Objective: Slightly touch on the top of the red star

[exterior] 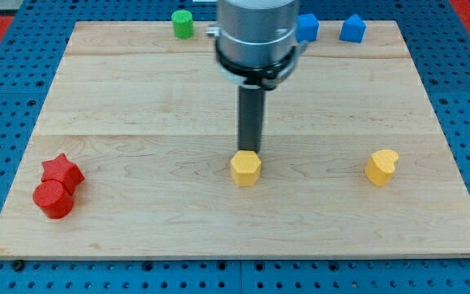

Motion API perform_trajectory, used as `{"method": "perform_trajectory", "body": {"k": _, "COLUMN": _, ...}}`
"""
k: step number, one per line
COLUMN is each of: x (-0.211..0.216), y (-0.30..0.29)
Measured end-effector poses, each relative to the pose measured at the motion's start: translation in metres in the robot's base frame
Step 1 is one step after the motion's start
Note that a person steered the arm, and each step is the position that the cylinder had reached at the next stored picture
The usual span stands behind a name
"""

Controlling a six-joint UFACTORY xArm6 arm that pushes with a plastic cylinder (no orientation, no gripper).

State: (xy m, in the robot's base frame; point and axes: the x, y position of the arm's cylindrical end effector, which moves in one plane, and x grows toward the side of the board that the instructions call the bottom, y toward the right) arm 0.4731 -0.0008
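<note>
- No claw is fitted, so no open or closed state exists; my tip [249, 152] of the dark rod is seen just behind the yellow hexagonal block [246, 168], possibly touching it.
- The red star-shaped block [62, 172] lies well apart at the wooden surface's [137, 98] lower left, against a red cylinder [53, 199].
- The touch is judged not yet made.

Pale striped wooden board [137, 98] over blue pegboard [6, 82]. Red star [62, 172], red cylinder [53, 199]. Two yellow blocks [246, 168] [381, 167]. Green cylinder [183, 24]. Two blue blocks [307, 27] [352, 28]. Dark rod, grey housing [255, 33].
</note>
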Motion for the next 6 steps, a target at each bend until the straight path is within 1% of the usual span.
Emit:
{"method": "perform_trajectory", "body": {"k": 1, "x": -0.002, "y": -0.041}}
{"method": "perform_trajectory", "body": {"k": 3, "x": 0.019, "y": -0.172}}
{"method": "perform_trajectory", "body": {"k": 4, "x": 0.011, "y": -0.231}}
{"method": "perform_trajectory", "body": {"k": 5, "x": -0.006, "y": -0.304}}
{"method": "perform_trajectory", "body": {"k": 6, "x": -0.006, "y": -0.303}}
